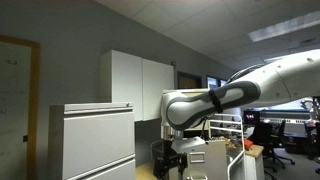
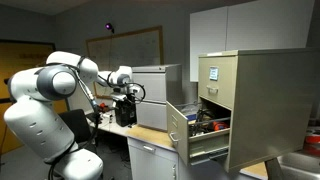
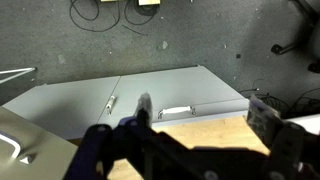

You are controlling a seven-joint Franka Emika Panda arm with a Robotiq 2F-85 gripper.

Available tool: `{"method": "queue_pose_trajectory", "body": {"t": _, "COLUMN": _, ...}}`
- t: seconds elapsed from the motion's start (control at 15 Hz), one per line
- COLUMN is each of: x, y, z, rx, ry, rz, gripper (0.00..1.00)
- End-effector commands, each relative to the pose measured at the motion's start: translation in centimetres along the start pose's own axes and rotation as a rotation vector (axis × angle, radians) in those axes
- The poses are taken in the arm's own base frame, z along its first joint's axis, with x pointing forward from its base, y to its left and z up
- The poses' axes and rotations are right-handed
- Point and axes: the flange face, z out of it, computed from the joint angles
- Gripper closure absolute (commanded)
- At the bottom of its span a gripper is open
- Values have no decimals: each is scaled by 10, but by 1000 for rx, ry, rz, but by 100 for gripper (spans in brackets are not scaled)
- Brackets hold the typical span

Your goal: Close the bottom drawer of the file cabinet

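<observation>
File cabinet (image 2: pixel 262 100), drawer pulled open, robot arm (image 2: pixel 60 85) well apart

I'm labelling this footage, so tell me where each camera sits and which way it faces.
An exterior view: sits low, faces the white wall cupboard; the arm enters from the right.
An exterior view: faces the file cabinet and its open drawer; robot base and arm at left.
Wrist view: looks down at a grey cabinet top and floor; gripper at bottom.
Both exterior views share the arm and cupboard.
</observation>
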Motion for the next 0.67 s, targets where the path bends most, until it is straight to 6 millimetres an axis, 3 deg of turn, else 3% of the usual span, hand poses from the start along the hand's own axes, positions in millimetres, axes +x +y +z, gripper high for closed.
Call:
{"method": "queue_pose_trajectory", "body": {"t": 0.0, "x": 0, "y": 0, "z": -1, "rx": 0, "ry": 2, "rz": 0, "gripper": 0}}
{"method": "queue_pose_trajectory", "body": {"t": 0.6, "x": 1, "y": -1, "z": -1, "rx": -11, "ry": 5, "rz": 0, "gripper": 0}}
